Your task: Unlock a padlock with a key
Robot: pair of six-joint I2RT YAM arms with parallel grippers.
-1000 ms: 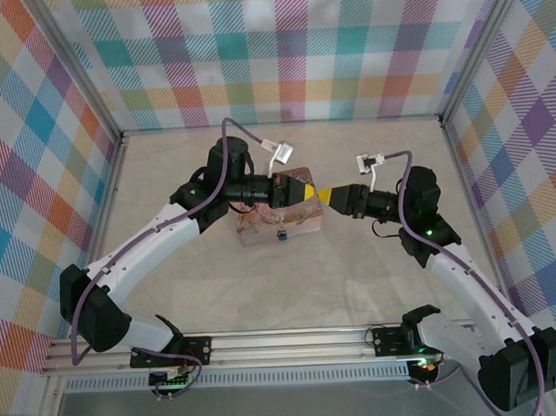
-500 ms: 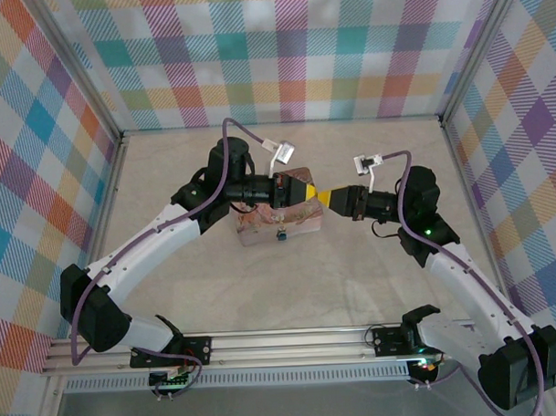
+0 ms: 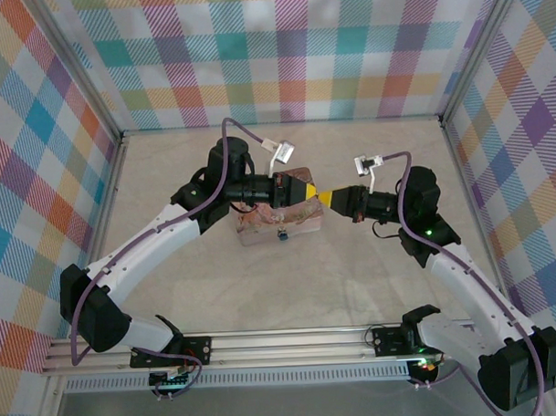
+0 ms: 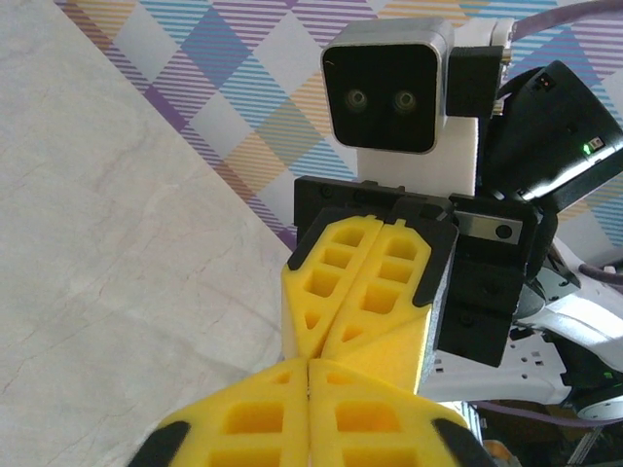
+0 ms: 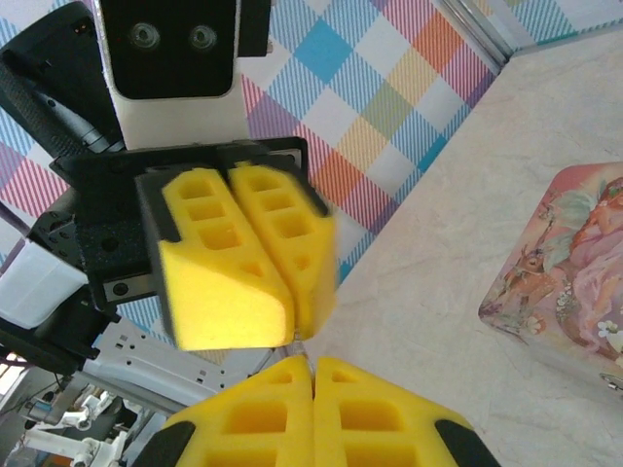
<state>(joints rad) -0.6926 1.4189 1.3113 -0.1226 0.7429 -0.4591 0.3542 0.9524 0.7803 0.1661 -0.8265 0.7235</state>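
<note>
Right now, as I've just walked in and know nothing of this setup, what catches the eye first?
The left hand and the right hand, both yellow-fingered, meet tip to tip at mid-table, over a far corner of a pink pictured box. Bright plaid walls stand on three sides of the pale table.
</note>
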